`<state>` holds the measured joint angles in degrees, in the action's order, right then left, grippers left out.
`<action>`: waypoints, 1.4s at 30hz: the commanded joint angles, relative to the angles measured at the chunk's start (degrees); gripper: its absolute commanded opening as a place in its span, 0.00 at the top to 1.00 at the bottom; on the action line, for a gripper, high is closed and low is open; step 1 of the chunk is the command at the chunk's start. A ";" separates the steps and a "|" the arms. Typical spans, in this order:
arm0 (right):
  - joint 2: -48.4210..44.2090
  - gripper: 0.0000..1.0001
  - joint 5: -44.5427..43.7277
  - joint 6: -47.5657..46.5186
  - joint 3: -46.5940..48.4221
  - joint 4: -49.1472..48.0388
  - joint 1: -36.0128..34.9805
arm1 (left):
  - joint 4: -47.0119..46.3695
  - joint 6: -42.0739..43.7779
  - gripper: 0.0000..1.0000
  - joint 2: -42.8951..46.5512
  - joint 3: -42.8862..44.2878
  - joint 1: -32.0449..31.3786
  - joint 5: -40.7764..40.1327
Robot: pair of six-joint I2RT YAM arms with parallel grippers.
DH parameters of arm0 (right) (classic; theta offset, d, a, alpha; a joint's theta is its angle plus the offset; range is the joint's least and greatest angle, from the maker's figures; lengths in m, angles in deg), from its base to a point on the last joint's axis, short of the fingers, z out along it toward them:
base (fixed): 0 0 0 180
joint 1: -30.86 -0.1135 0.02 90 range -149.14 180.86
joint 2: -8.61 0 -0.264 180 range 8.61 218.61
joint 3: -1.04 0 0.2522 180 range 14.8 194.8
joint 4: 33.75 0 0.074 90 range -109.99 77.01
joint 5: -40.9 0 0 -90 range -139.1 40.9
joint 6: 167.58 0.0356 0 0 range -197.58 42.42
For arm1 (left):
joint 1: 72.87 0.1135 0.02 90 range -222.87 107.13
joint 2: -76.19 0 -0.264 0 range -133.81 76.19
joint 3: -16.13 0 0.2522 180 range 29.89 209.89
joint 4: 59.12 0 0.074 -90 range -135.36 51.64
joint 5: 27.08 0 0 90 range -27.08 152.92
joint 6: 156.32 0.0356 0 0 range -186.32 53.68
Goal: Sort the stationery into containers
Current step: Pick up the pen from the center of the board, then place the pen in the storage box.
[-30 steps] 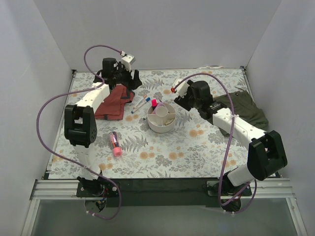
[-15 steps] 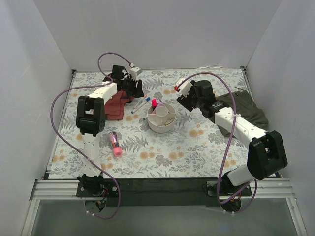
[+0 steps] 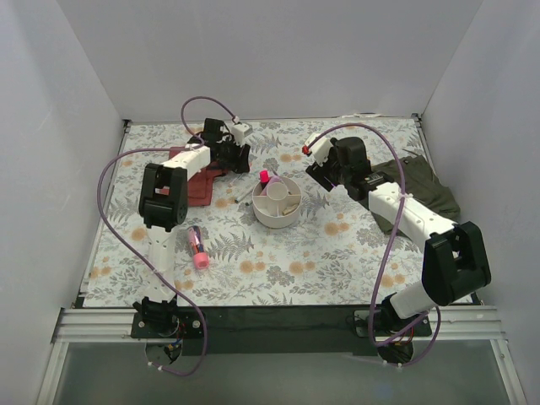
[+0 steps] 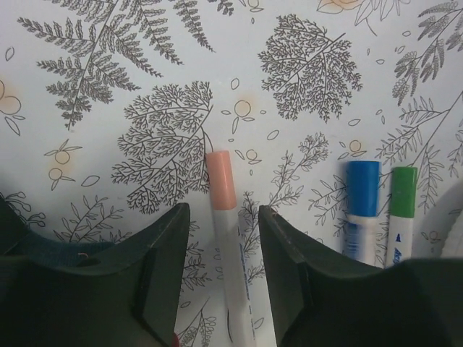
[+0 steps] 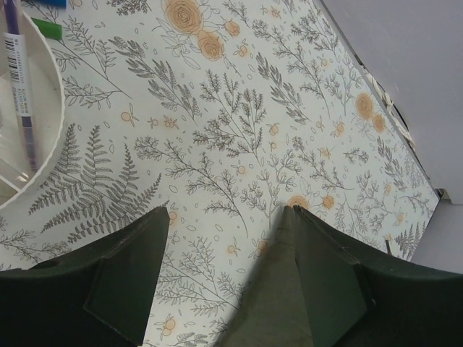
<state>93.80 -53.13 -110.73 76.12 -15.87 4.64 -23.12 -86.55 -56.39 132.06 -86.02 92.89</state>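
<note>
The round white organiser (image 3: 277, 202) stands mid-table with a pink marker (image 3: 264, 177) upright in it. My left gripper (image 3: 234, 159) is just left of it, low over the table and open. In the left wrist view, its jaws (image 4: 223, 217) straddle a slim white pen with a pale red cap (image 4: 221, 181) without touching it. A blue-capped pen (image 4: 360, 189) and a green-capped pen (image 4: 404, 191) lie beside it. A black highlighter with a pink cap (image 3: 198, 247) lies at the front left. My right gripper (image 3: 319, 173) (image 5: 226, 211) is open and empty, right of the organiser (image 5: 51, 123).
A folded rust-red cloth (image 3: 187, 184) lies under my left arm. An olive-green cloth (image 3: 426, 190) lies at the right under my right arm. A purple pen (image 5: 20, 79) lies in an organiser compartment. White walls enclose the floral table cover (image 3: 337, 245).
My left gripper has come down and now covers the pens beside the organiser. My right gripper has shifted only slightly.
</note>
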 commanded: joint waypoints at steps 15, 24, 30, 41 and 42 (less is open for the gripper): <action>0.07 0.24 1.31 0.54 1.35 -0.69 0.90 | -0.87 3.80 1.00 5.55 -8.02 -2.85 -9.85; -1.07 0.25 1.48 0.10 1.52 -1.74 0.90 | -37.75 -16.73 1.00 46.32 -41.66 -1.79 -6.95; -2.39 0.25 1.48 1.07 0.82 -2.10 0.90 | -61.78 -26.06 1.00 59.54 -62.53 -8.99 -12.74; -3.71 0.25 -0.10 3.00 0.03 -1.75 0.90 | -74.52 -29.95 1.00 50.49 -60.33 -13.66 -15.56; -3.80 0.25 -0.10 3.00 0.03 -1.75 0.90 | -75.23 -30.22 1.00 49.87 -60.51 -13.75 -15.30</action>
<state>92.23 -52.82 -109.26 76.10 -15.82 5.30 -91.00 -114.48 -6.25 71.61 -98.54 79.52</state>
